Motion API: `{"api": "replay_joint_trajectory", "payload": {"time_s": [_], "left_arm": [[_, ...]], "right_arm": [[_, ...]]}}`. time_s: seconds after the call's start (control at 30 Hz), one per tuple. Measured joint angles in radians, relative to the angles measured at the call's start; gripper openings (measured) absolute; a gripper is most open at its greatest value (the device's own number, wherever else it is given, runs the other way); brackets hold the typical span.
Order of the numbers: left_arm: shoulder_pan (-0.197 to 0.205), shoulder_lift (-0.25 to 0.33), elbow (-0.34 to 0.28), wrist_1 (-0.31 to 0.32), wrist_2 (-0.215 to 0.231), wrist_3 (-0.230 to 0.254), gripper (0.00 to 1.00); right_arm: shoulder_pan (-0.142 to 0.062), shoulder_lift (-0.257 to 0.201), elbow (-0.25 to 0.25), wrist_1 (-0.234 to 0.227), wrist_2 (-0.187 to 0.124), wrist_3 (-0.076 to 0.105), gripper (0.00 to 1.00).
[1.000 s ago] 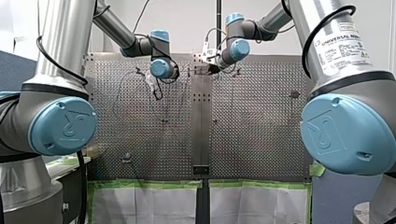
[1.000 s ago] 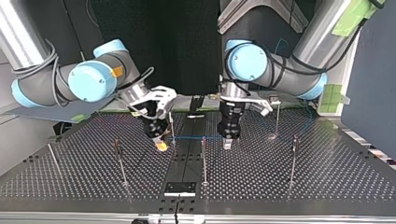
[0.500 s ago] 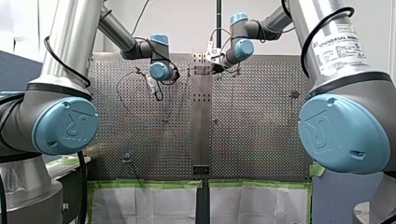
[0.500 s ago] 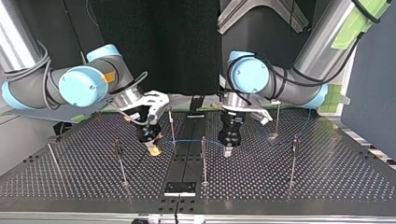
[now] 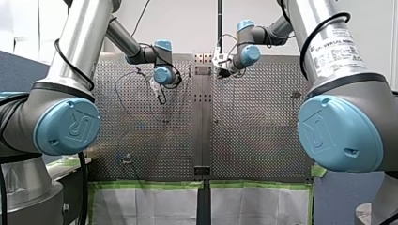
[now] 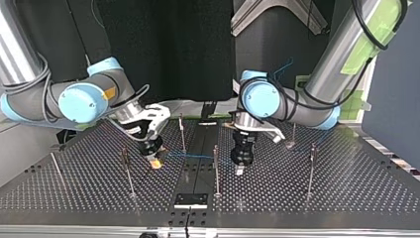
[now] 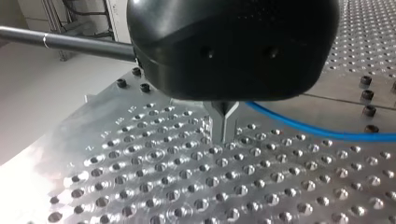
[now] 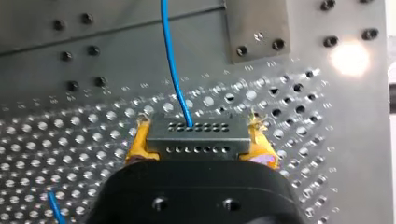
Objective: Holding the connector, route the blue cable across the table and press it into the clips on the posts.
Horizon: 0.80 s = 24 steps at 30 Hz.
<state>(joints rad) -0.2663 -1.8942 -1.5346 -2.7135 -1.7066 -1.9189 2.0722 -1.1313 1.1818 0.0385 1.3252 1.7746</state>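
Blue cable (image 6: pixel 194 156) stretched past the centre post (image 6: pixel 216 173)
Right gripper (image 8: pixel 199 144) clamps the connector (image 8: pixel 196 131) at the post's top-view left; left gripper (image 7: pixel 223 127), fingers together, sits on its other side — keep tension, press down squarely.

The front view is taken from behind and above the arms, facing along their reach. A blue-capped silver shoulder joint (image 5: pixel 65 126) is seen close at 9 o'clock, and the silver perforated metal table (image 5: pixel 253 131) lies farther off. The top view is taken from above, from across that table, facing the arms, so sides are crossed between these two views. The left wrist view is set very near the table, along the black left gripper (image 7: pixel 223 135) entering from 12 o'clock. The right wrist view is set equally near, behind the right gripper (image 8: pixel 198 140) at 6 o'clock, where a grey multi-hole rectangular connector (image 8: pixel 196 128) is clamped between yellow pads (image 8: pixel 259 142). A thin blue cable (image 6: pixel 190 156) is shared by the top view and both wrist views.
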Motion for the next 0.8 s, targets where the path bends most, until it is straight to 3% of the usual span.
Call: {"api": "replay_joint_trajectory", "payload": {"time_s": [0.1, 0.13, 0.3, 0.33, 0.37, 0.4, 0.43, 0.47, 0.5, 0.8], "left_arm": [[0.004, 0.0, 0.0, -0.005, 0.0, 0.0, 0.0], [0.004, 0.0, 0.0, -0.007, 0.0, 0.0, 0.06], [0.004, -0.001, 0.001, -0.017, 0.0, 0.0, 0.06], [0.004, -0.001, 0.001, -0.018, 0.0, 0.0, 0.56], [0.004, -0.001, 0.001, -0.019, 0.0, 0.0, 0.56], [0.002, 0.0, 0.001, -0.022, 0.0, 0.0, 0.65], [0.0, 0.0, 0.001, -0.026, 0.0, 0.0, 0.81], [-0.002, 0.0, 0.001, -0.031, 0.0, 0.0, 0.81], [-0.005, 0.0, 0.001, -0.04, 0.0, 0.001, 1.0], [-0.023, 0.007, -0.001, -0.13, -0.002, 0.015, 1.0]], "right_arm": [[-0.008, 0.001, -0.01, 0.0, -0.006, 0.003, 0.0], [-0.01, 0.001, -0.012, 0.0, -0.008, 0.003, 0.0], [-0.014, 0.001, -0.015, 0.0, -0.011, 0.002, 0.0], [-0.015, 0.001, -0.015, 0.0, -0.012, 0.001, 0.0], [-0.015, 0.001, -0.015, 0.0, -0.012, 0.001, 0.0], [-0.015, 0.001, -0.015, 0.0, -0.012, 0.0, 0.0], [-0.015, 0.001, -0.015, 0.001, -0.012, 0.0, 0.0], [-0.015, 0.001, -0.015, 0.001, -0.012, 0.0, 0.0], [-0.015, 0.001, -0.015, 0.001, -0.012, -0.001, 0.0], [-0.016, 0.001, -0.015, 0.006, 0.002, -0.005, 0.0]]}}
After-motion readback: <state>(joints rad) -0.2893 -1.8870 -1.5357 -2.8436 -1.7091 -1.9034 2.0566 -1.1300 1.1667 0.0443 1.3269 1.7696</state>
